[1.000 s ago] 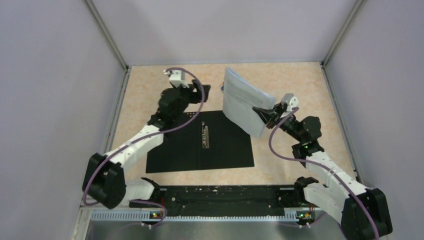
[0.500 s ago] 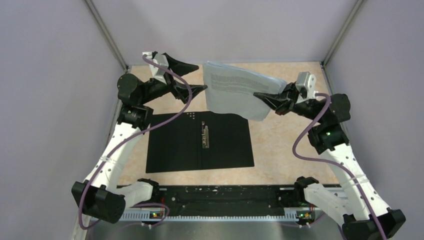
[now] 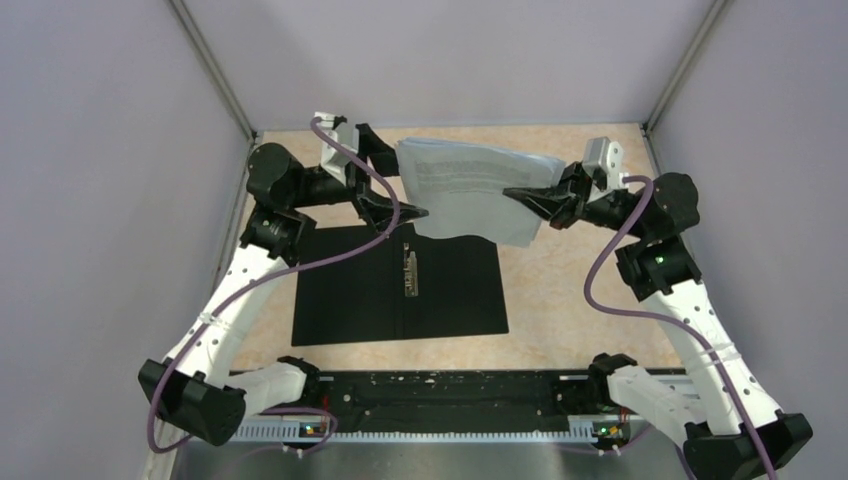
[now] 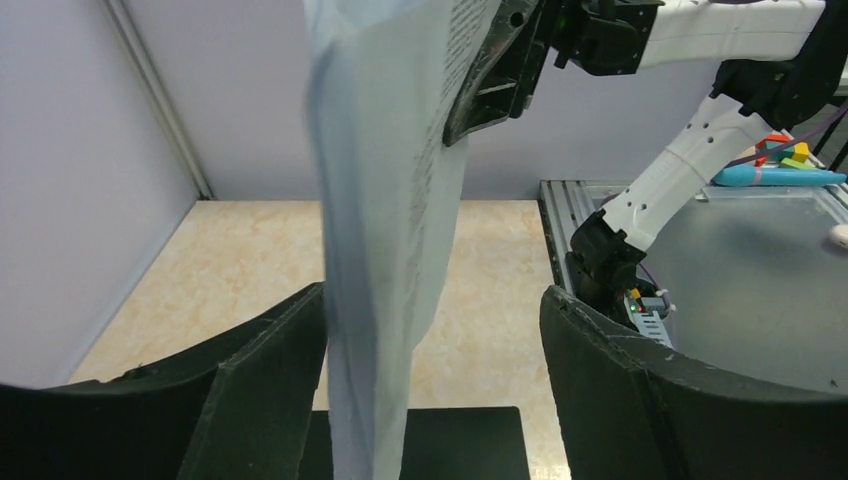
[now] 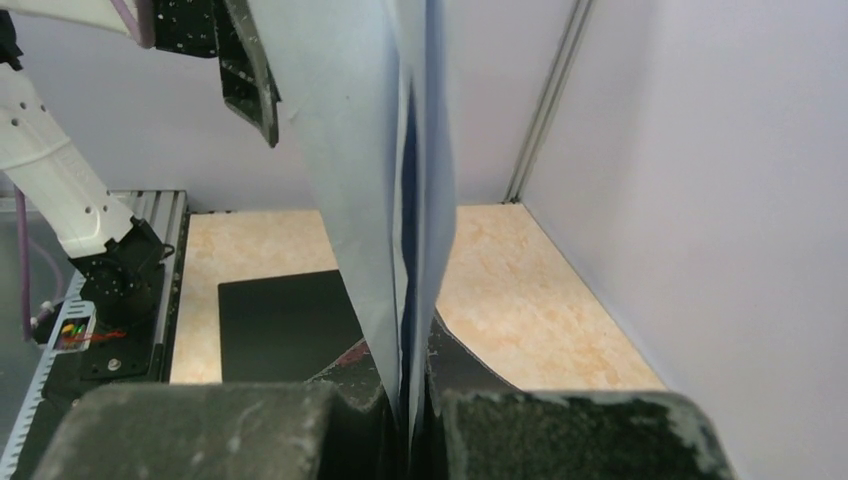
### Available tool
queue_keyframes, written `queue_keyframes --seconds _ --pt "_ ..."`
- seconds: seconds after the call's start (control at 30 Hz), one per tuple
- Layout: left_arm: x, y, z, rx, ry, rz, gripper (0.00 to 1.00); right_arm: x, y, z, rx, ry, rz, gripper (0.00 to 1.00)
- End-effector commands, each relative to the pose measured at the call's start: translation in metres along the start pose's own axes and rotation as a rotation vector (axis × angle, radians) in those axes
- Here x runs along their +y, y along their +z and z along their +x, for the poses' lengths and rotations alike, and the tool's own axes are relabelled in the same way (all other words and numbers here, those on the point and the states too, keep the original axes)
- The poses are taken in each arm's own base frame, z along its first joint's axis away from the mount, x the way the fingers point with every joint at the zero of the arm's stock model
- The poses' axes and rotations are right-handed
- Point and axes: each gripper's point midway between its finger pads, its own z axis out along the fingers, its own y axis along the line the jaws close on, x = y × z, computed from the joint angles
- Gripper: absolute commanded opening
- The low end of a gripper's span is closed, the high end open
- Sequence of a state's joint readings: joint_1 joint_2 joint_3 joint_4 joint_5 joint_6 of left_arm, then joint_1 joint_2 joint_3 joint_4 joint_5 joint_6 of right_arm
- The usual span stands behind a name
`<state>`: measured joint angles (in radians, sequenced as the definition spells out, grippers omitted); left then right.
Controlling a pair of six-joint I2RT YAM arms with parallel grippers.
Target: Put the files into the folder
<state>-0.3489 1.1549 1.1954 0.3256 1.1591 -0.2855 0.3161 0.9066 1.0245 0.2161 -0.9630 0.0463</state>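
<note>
Over the beige table [image 3: 600, 290], the black-lined folder [image 3: 350, 300] lies open and flat, its metal clip strip [image 3: 410, 270] along the spine. Above its far edge the files [image 3: 470, 190] hang in the air, sagging between the arms. The right gripper [image 3: 522, 196] is pinched tight on their right edge. The left gripper [image 3: 405, 180] stands wide, its fingers [image 4: 620, 400] straddling the left edge without clamping it.

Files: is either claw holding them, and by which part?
The right claw pinches the files by their right-hand edge. The left claw stands open astride the opposite edge, not gripping.
</note>
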Motion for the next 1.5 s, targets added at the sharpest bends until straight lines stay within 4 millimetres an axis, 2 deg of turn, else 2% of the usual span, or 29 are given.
queue_keyframes --seconds 0.0,0.1,0.27,0.37,0.43,0.6,0.73,0.83,0.97,1.07,1.17,1.3,1.47 --pt "0.000 0.008 -0.004 0.013 0.063 -0.012 0.79 0.004 0.004 -0.027 -0.041 -0.078 -0.039 0.00" --pt "0.011 0.010 0.001 -0.004 0.065 -0.054 0.65 -0.002 0.004 -0.011 -0.010 -0.074 -0.014 0.00" --pt "0.031 0.016 0.024 -0.012 0.056 -0.154 0.14 -0.015 0.005 0.023 0.021 -0.055 0.037 0.00" --pt "0.038 0.024 0.050 0.016 0.069 -0.201 0.00 -0.026 0.003 0.042 0.019 -0.054 0.100 0.00" --pt "0.046 0.029 0.068 0.024 0.087 -0.271 0.00 -0.032 0.002 0.058 0.013 -0.050 0.143 0.00" --pt "0.052 0.038 0.112 0.004 0.112 -0.372 0.00 -0.042 -0.006 0.113 0.016 0.010 0.238 0.01" --pt "0.055 0.041 0.154 0.028 0.040 -0.402 0.00 -0.043 -0.016 0.145 -0.002 0.021 0.301 0.10" --pt "0.054 0.039 0.177 0.026 0.030 -0.424 0.00 -0.040 -0.023 0.166 -0.003 0.040 0.330 0.19" --pt "0.051 0.031 0.194 0.036 0.035 -0.450 0.00 -0.034 -0.031 0.178 -0.024 0.056 0.350 0.28" --pt "0.048 0.028 0.199 0.049 0.035 -0.450 0.01 -0.028 -0.033 0.183 -0.030 0.074 0.337 0.32" --pt "0.047 0.027 0.201 0.061 0.029 -0.449 0.06 -0.021 -0.035 0.187 -0.034 0.089 0.328 0.34" --pt "0.046 0.026 0.205 0.074 0.013 -0.453 0.16 -0.013 -0.038 0.187 -0.038 0.092 0.313 0.36" --pt "0.045 0.030 0.207 0.060 -0.018 -0.437 0.36 -0.007 -0.041 0.188 -0.032 0.096 0.304 0.38"
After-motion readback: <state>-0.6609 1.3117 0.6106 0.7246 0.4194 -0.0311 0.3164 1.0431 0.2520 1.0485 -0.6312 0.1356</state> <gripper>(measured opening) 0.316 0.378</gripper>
